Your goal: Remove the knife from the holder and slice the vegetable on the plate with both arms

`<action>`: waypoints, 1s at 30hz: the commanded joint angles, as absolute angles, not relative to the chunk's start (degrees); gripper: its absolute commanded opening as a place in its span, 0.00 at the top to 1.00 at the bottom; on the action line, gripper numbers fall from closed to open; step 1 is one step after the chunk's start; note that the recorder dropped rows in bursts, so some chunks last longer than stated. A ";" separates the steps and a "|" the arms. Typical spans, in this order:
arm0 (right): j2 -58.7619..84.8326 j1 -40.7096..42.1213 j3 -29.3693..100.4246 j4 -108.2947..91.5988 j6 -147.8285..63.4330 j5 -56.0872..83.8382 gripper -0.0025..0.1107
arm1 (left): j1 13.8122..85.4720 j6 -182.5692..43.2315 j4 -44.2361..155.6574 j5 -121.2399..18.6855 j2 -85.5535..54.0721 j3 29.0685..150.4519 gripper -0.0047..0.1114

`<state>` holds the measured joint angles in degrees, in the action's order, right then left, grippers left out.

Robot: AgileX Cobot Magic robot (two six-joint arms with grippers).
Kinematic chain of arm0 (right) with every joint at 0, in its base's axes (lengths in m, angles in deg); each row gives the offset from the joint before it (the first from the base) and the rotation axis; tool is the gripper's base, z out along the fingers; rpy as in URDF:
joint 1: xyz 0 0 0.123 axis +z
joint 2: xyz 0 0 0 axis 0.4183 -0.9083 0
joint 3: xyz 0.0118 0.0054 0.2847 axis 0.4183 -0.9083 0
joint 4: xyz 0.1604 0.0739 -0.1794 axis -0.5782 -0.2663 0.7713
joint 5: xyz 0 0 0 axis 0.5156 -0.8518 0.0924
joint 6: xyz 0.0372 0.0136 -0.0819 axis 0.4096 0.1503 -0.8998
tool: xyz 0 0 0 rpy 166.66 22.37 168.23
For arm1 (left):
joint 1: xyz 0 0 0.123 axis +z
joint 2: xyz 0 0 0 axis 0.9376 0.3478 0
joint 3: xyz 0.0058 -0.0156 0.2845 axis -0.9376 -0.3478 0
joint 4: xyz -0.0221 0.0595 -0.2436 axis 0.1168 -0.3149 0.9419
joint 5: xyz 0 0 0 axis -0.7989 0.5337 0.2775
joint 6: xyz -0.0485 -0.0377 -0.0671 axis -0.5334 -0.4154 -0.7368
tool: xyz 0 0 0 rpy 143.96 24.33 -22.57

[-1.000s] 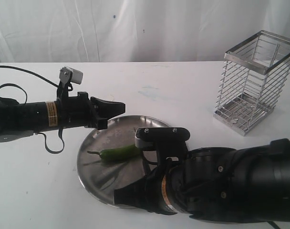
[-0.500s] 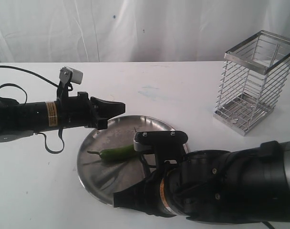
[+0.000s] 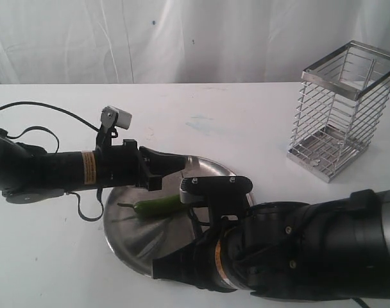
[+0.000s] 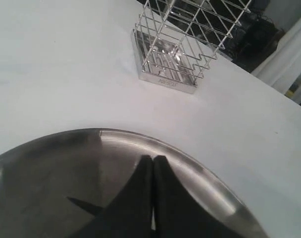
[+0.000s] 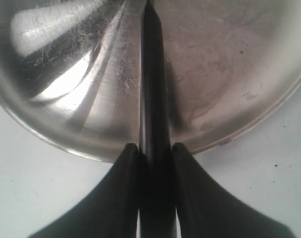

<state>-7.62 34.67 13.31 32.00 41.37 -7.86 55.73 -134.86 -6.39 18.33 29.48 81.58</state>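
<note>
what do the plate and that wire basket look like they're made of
The plate looks like stainless steel, dull and scuffed: the right wrist view shows fine scratches and smeared reflections. The holder seems to be shiny, perhaps chromed, metal wire, glinting along every rung.

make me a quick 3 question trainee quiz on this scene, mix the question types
1. True or false: the slim black knife still stands in the tall wire metal holder.
2. Which pincer grips the knife? A) left pincer B) right pincer
3. Fill in: the small green chili pepper lies on the round steel ____.

Key: 1 false, the holder looks empty. 2 B, the right is shut on the handle and the left is shut on nothing. 3 plate.
</note>
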 commanded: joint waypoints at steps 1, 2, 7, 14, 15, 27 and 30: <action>-7.72 34.64 13.27 32.13 41.54 -7.48 0.98 | 55.52 -134.62 -5.39 18.69 29.35 81.83 0.96; -7.72 34.64 13.27 32.13 41.54 -7.48 0.98 | 55.53 -134.62 -5.39 18.69 29.47 81.83 0.96; -7.72 34.64 13.27 32.13 41.54 -7.48 0.98 | 55.53 -134.62 -5.83 16.47 30.85 82.17 0.96; -7.72 34.64 13.27 31.91 41.54 -7.48 0.98 | 55.53 -138.89 -11.53 16.16 33.16 86.96 0.96; -7.72 34.64 13.27 31.91 41.54 -7.48 0.98 | 55.53 -139.19 -12.22 15.63 33.16 87.28 0.96; -7.72 34.64 13.27 31.91 41.54 -7.23 0.98 | 54.64 -139.88 -15.45 5.54 33.16 87.88 0.96; -7.72 34.64 13.27 31.91 41.54 -7.23 0.98 | 53.99 -139.88 -15.45 4.76 33.16 87.88 0.96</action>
<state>-7.62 34.67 13.31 31.56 41.37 -7.64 54.88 -139.63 -14.54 5.65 33.45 87.64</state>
